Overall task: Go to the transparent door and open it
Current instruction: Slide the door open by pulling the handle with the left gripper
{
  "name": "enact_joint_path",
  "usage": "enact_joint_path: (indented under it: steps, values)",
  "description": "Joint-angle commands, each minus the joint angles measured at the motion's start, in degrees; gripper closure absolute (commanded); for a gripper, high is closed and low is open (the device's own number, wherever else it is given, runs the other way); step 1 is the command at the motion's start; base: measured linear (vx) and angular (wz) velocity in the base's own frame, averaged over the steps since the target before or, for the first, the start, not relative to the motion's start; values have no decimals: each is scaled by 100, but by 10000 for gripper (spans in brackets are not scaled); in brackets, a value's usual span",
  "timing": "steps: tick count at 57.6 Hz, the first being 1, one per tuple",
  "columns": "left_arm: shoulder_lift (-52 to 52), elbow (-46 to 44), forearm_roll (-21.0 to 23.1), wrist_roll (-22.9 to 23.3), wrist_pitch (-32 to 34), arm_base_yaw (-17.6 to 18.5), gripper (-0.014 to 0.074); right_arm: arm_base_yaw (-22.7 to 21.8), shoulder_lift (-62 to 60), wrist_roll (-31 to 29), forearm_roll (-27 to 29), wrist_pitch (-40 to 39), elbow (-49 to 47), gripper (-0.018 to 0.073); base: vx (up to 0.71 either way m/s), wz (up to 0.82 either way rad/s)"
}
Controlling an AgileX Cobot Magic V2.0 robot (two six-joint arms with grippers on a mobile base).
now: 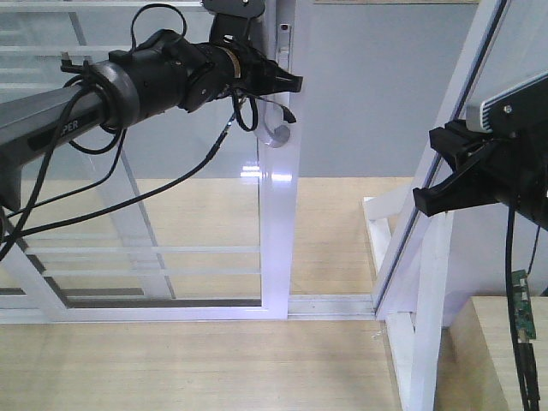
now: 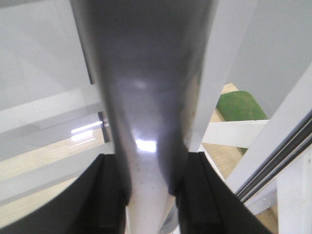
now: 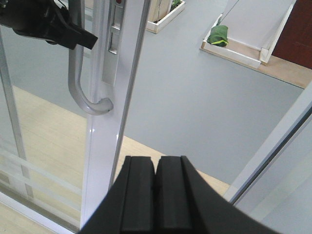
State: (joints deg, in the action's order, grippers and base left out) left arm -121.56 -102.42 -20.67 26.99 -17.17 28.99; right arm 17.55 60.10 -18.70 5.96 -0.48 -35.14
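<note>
The transparent door (image 1: 276, 240) is a white-framed glass panel with thin horizontal bars. A curved grey handle (image 1: 276, 128) is fixed on its right stile. My left gripper (image 1: 289, 83) reaches in from the left and is shut on the upper part of that handle. In the left wrist view the handle (image 2: 146, 112) fills the gap between the two black fingers (image 2: 109, 195). The right wrist view shows the handle (image 3: 78, 87) and the door stile (image 3: 105, 136) from the right. My right gripper (image 3: 156, 165) is shut with nothing in it, hanging to the right of the door (image 1: 441, 171).
A second white-framed panel (image 1: 454, 111) leans at the right, with a white post (image 1: 428, 325) below it. A floor track (image 1: 334, 305) runs along the door's bottom. A wooden box (image 1: 497, 342) stands at lower right. A green object (image 3: 219, 35) lies on a white-edged wooden platform beyond.
</note>
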Motion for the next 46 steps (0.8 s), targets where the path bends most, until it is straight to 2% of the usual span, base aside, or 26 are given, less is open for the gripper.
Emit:
enact_joint_path:
  steps: [1, 35, 46]
  values:
    - [426, -286, -591, 60, 864, -554, 596, -33, -115, -11, -24, -456, -164, 560, 0, 0]
    - [594, -286, -590, 60, 609, -1131, 596, -33, -115, 4, -24, -497, -164, 560, 0, 0]
    - [738, -286, -945, 60, 647, -1258, 595, -33, -115, 4, -24, -550, -164, 560, -2, 3]
